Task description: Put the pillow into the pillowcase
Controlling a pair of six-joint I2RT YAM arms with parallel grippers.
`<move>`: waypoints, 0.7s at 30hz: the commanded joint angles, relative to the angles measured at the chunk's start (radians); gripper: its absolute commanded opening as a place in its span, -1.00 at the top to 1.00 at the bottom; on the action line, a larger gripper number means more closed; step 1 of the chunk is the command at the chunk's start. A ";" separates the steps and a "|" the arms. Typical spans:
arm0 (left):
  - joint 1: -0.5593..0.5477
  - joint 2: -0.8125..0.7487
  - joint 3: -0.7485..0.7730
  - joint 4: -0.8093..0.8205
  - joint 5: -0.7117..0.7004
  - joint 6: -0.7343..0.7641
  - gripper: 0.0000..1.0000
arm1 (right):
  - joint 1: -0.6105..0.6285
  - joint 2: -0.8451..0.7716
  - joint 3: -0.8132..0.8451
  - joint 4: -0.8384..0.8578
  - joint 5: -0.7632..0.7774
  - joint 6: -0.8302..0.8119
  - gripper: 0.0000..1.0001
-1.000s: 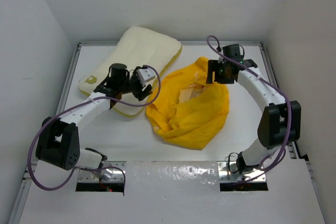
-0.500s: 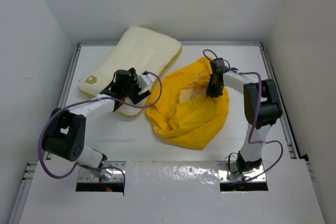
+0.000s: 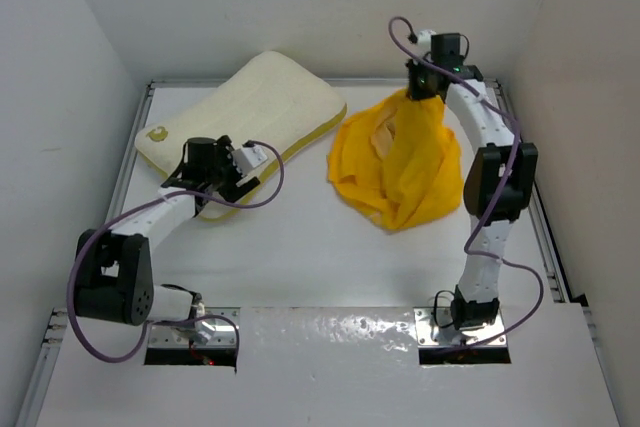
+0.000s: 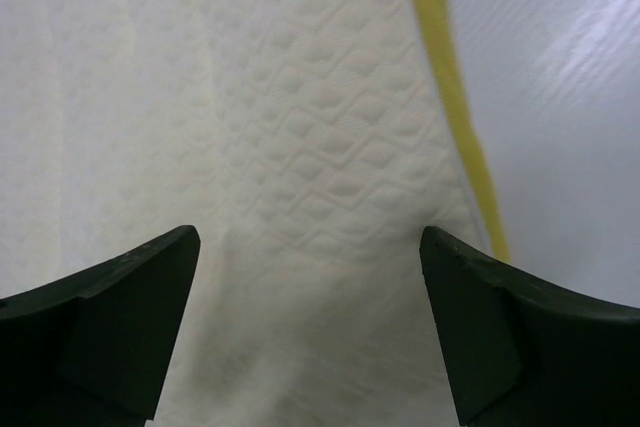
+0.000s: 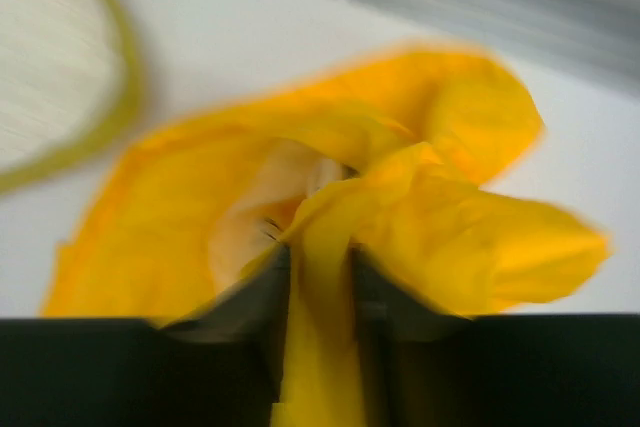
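Right jaws, pinching the bright-yellow fabric pillowcase [image 3: 400, 162], have hauled it up and back — bunched, mouth not opened. Left jaws gape over the plump cream-white pillow [image 3: 250, 112]

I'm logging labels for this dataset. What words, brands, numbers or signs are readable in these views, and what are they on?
No text can be read in any view.
On the pillow: a small yellow emblem at one corner, too small to make out.
On the pillowcase: bunched up, no lettering or print shows; the right wrist view is blurred.
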 commanded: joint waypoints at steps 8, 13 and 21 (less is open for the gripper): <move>-0.013 -0.066 0.083 0.015 0.298 -0.148 -0.99 | 0.250 -0.042 -0.091 0.311 0.138 0.074 -0.98; -0.023 -0.026 0.063 0.125 0.197 -0.183 -0.99 | 0.250 -0.257 -0.354 0.391 0.344 0.141 -0.12; -0.023 0.057 -0.053 0.191 -0.038 0.062 -0.99 | 0.209 -0.216 -0.509 0.292 0.422 0.267 -0.33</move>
